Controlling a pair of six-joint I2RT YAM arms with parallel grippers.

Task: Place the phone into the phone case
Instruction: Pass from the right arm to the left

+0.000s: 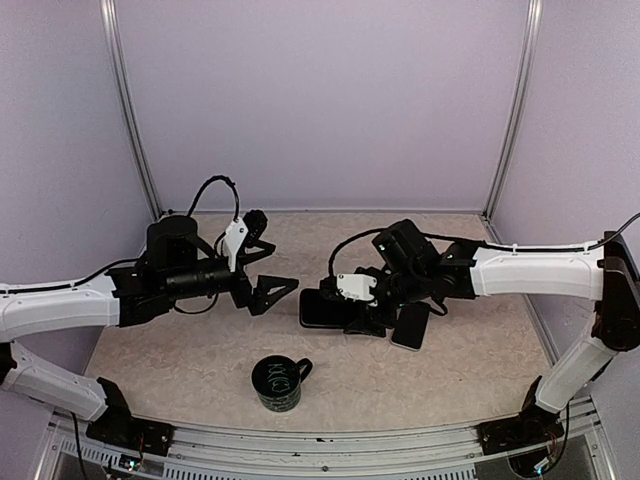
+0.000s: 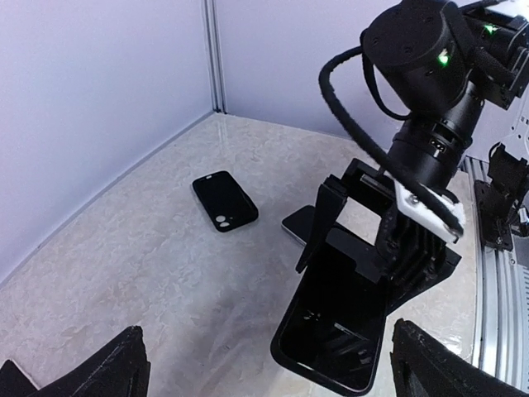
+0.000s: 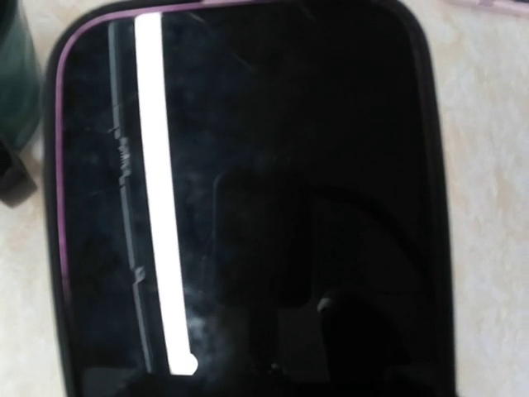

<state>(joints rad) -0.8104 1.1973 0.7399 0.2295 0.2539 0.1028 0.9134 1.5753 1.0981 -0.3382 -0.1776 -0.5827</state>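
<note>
**While the right pincer (image 1: 357, 310) clasps the phone (image 1: 318, 308), the phone case (image 2: 223, 201) lies apart**

Top view: phone mid-frame, long axis left-right; left pincer (image 1: 278, 296) wide and empty beside it.
Left wrist view: phone case flat on the surface (image 2: 165, 273), up-left of the phone.
Right wrist view: phone fills the frame.

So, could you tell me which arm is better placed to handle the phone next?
Right. Its gripper is down over the phone with a finger on either side, while the left gripper hangs open and empty, short of it.
</note>
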